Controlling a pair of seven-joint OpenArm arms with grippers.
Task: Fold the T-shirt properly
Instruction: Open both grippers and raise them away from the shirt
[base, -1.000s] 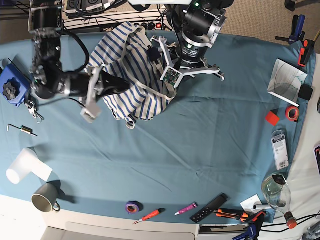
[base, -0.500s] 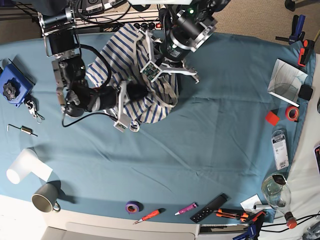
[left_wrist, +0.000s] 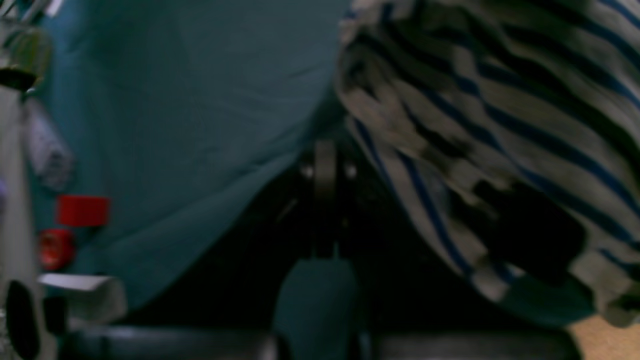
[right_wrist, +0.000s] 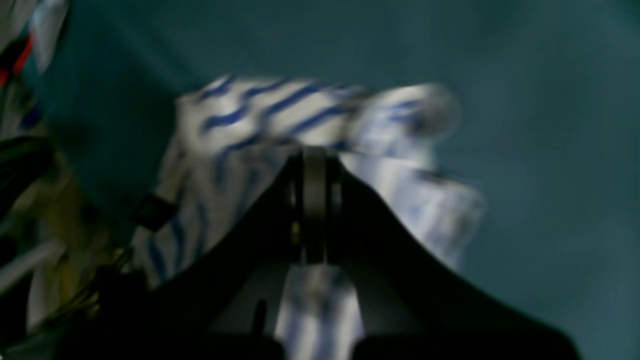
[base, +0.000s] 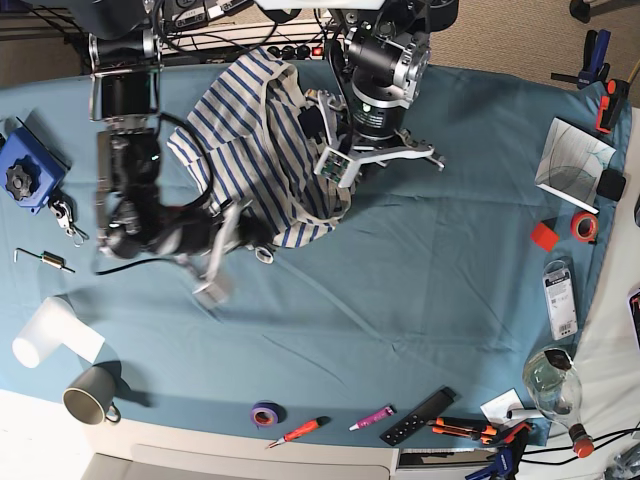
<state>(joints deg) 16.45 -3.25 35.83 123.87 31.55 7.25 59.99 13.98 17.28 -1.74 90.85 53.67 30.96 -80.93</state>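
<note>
Shirt bunched at twelve o'clock, both my jaws pressed together

Stripes fill the far end of the table: the T-shirt (base: 262, 150) sits crumpled in a heap on the blue table cover (base: 420, 290), up toward twelve o'clock in the base view, a little left of centre. It is nowhere near flat; folds run over folds and one rounded lobe hangs toward six o'clock.

My left gripper (base: 318, 118) is right over the heap's three o'clock side, high above the table. From the left wrist view my jaws stand fully together, a thin dark line, and the striped fabric (left_wrist: 500, 150) sweeps past at two o'clock of them. Whether any cloth is pinched between them I cannot tell, the view is dark and smeared.

My right gripper (base: 262, 236) reaches in from nine o'clock, its tip at the heap's lower edge, near seven o'clock of the shirt. In the right wrist view the jaws are also pressed together, and blurred white-and-blue cloth (right_wrist: 280, 120) lies just beyond the tip, toward twelve o'clock. Again, a pinch of fabric or none: too blurred to say.

Around the edges: a blue block (base: 24, 172) at nine o'clock, a mug (base: 88, 396) at seven, a red cube (base: 543, 236) at three.
</note>
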